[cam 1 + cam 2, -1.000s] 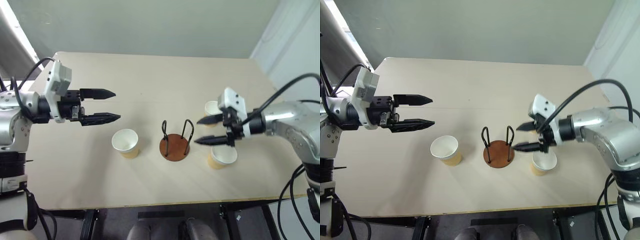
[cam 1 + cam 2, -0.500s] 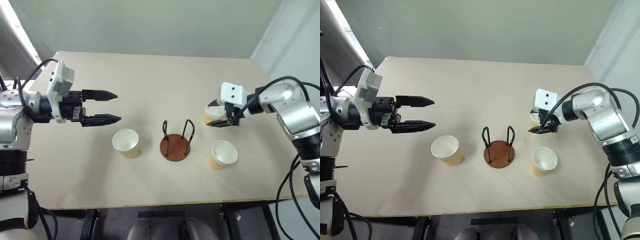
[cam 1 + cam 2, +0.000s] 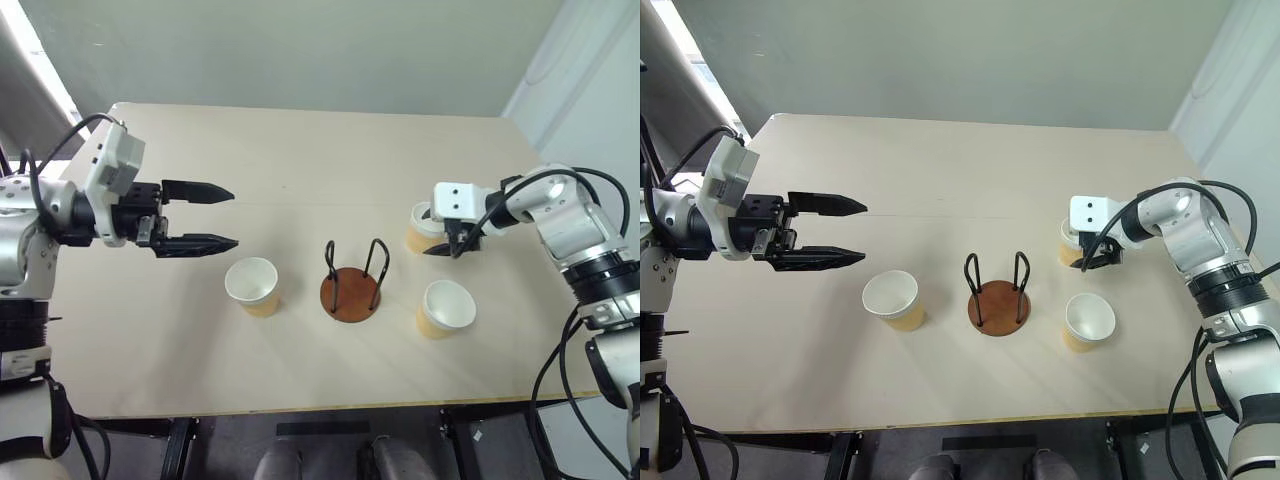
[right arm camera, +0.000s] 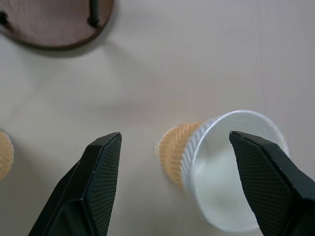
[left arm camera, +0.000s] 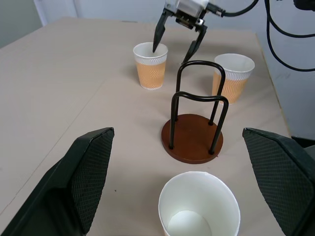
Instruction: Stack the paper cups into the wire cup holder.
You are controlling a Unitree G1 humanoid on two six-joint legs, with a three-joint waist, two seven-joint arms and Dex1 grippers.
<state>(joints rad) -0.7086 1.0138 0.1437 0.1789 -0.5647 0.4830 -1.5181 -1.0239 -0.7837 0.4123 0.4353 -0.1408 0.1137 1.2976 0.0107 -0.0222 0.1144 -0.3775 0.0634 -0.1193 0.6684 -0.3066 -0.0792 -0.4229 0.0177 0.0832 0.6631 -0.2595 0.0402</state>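
1. Since the earlier frame, the right gripper [image 3: 1092, 255] has swung away from the holder [image 3: 350, 293] and the near-right cup [image 3: 444, 307], toward the table's far edge; it now sits at the far-right cup [image 3: 424, 227]. The left gripper [image 3: 222, 217] has kept its place; cups and holder have not shifted.
2. Right gripper: fingers spread, straddling the far-right cup. In the left wrist view one fingertip [image 5: 156, 43] dips over the cup's rim and the other hangs just beside its outer wall. No grasp is visible; the cup stands upright on the table [image 3: 300, 160].
3. Left gripper: fingers released and wide apart, holding nothing, hovering above the table toward its left edge, pointing toward the middle.
4. Holder: brown disc base with two upright black wire loops, standing near the table's middle, closer to the near edge. It carries no cup.
5. Left cup [image 3: 251, 286]: upright, mouth up, just left of the holder, apart from it.
6. Near-right cup: upright, just right of the holder, nearer the near edge than the far-right cup.
7. All three cups rest on the table; none is stacked.
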